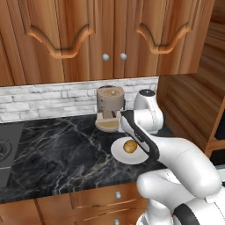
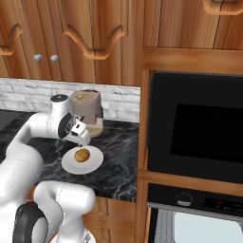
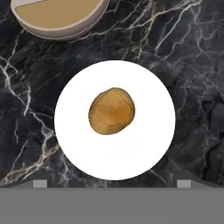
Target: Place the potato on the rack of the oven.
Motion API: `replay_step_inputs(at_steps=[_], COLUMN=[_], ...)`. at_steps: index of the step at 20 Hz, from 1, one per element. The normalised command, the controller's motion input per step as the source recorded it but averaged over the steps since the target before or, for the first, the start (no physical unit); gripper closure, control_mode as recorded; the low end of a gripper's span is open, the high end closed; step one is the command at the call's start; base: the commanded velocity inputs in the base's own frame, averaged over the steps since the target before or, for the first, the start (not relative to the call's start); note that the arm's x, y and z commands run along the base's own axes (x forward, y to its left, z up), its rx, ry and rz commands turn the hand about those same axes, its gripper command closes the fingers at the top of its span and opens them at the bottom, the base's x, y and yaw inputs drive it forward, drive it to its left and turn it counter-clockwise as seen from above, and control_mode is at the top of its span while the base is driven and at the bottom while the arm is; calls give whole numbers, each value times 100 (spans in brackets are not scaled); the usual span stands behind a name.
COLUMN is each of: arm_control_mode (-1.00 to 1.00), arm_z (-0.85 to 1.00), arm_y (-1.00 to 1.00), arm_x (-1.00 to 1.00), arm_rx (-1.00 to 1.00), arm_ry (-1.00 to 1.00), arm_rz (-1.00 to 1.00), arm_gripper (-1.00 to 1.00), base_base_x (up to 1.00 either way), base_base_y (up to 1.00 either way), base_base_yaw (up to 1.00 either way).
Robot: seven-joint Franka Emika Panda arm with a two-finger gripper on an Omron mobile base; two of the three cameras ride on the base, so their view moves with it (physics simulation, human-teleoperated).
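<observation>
Brown wooden cupboards (image 1: 88, 35) with round knobs hang above a pale stone-tile wall (image 1: 44, 101). Below runs a black marbled counter (image 1: 61, 154), with wooden drawers (image 1: 88, 204) along its front edge.

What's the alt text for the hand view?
A golden-brown potato sits near the middle of a round white plate on a black marbled counter, seen from directly above. The tan base of a coffee machine shows at the top left edge.

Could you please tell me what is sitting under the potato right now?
The potato lies near the middle of a round white plate, which rests flat on the black marble counter. The patch of plate right beneath the potato is covered and cannot be seen.
</observation>
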Motion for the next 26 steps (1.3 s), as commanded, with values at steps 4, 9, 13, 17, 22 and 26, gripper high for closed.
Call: replay_step_inputs(at_steps=[4,9,13,17,22,26], arm_control_mode=[-100,-100,-100,-100,-100,-100], arm_z=[-53,-47,-21,-12,-28,-35], arm_y=[5,1,0,0,0,0], arm_x=[33,30,31,9,0,3], arm_rx=[0,0,0,0,0,0], arm_ry=[0,0,2,0,4,6], arm_rz=[0,0,0,0,0,0], arm_gripper=[-100,-100,-100,-100,-100,-100], base_base_x=[0,0,0,0,0,0], base_base_y=[0,0,0,0,0,0], base_base_yaw=[0,0,0,0,0,0])
